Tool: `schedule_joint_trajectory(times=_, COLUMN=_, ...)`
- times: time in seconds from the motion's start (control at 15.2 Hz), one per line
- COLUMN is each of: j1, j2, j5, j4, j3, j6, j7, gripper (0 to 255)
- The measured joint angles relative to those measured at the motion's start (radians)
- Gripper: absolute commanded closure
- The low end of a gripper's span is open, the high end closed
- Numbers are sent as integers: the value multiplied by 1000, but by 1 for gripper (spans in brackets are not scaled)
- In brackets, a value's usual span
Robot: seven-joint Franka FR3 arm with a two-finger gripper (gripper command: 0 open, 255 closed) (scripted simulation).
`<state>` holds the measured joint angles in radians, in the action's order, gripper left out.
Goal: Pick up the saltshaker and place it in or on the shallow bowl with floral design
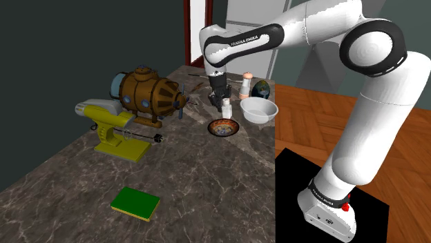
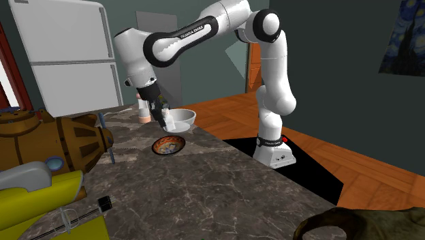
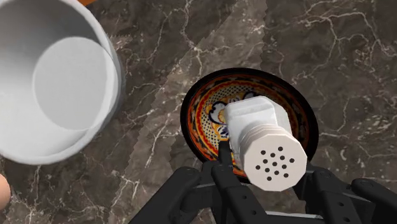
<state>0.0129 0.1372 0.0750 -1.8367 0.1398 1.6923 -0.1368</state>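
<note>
the claw (image 3: pixel 262 170) is closed on the white saltshaker (image 3: pixel 264 143), clasped between its fingers with the holed cap toward the wrist camera. the picking looks done: the saltshaker hangs clear of the marble counter (image 3: pixel 331 51), and the shallow floral bowl (image 3: pixel 202 111) lies right under the claw. a plain white bowl (image 3: pixel 70 83) stands beside it. what is left, i judge, is to lower and let go.
</note>
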Motion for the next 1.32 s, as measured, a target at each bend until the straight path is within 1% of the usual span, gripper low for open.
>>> schedule_joint_trajectory(times=0.66, j1=2, j2=47, j5=8, j4=-79, j3=-1, j6=126, j7=-13, gripper=255)
schedule_joint_trajectory(times=1.12, j1=2, j2=52, j5=9, j4=-85, j3=-1, j6=136, j7=-14, gripper=255)
schedule_joint_trajectory(times=1.19, j1=2, j2=52, j5=9, j4=-85, j3=-1, j6=136, j7=-14, gripper=0)
schedule_joint_trajectory(times=1.32, j1=2, j2=52, j5=9, j4=-85, j3=-1, j6=136, j7=-14, gripper=0)
